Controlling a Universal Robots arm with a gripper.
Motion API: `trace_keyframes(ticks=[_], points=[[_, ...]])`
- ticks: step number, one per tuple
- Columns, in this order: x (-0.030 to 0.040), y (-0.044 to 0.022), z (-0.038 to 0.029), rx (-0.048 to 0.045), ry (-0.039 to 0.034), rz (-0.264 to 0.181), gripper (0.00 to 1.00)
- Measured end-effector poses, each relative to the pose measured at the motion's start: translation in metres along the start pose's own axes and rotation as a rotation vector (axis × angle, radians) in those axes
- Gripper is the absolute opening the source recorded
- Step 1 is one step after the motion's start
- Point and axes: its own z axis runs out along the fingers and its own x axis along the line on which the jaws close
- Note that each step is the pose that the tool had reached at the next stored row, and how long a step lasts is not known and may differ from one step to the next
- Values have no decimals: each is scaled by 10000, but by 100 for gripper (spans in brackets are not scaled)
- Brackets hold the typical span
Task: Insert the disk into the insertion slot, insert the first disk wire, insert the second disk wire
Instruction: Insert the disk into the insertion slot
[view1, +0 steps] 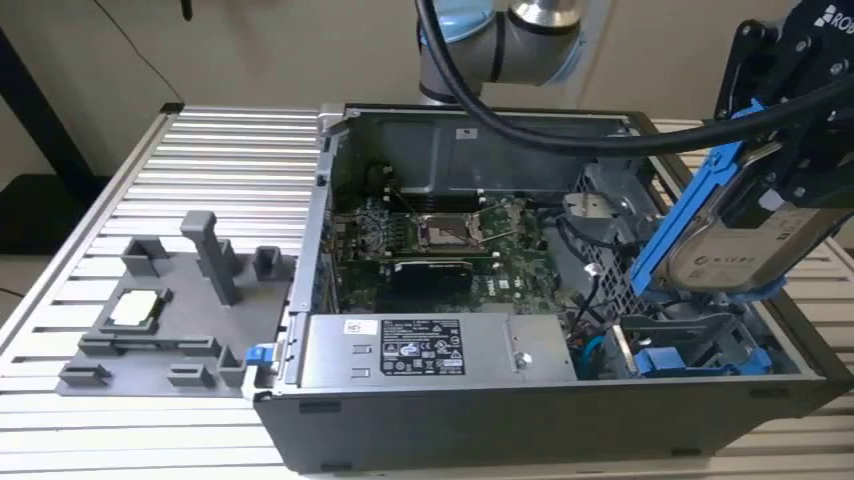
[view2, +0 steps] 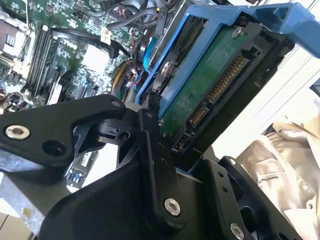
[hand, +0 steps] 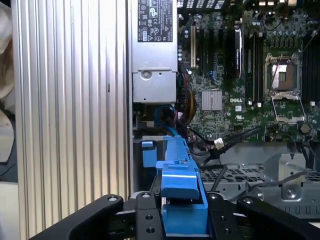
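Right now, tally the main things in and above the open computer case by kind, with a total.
gripper: 1
disk, held by it: 1
insertion slot: 1
silver box with sticker: 1
green circuit board: 1
Total: 5
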Motion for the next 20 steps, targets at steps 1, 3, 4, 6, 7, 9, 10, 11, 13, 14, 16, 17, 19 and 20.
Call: trace_keyframes(ticks=[1,3,4,6,7,9,10,11,13,14,16,17,19,20], points=[[0,-4,9,0,-1,-1,33],[0,-12,28,0,-1,-3,33],[0,-16,36,1,1,-4,33],[-1,-24,54,1,-2,-6,33],[-1,-27,62,1,0,-6,33],[-1,-36,80,1,-1,-10,33],[0,-39,90,1,-1,-9,33],[-1,-43,103,1,-1,-11,33],[-1,-51,126,1,-1,-12,33],[-1,-55,138,1,0,-12,33],[-1,-66,162,1,-1,-14,33],[-1,-72,174,1,-1,-16,33],[-1,-83,199,1,-1,-20,33],[-1,-88,212,1,-2,-21,33]])
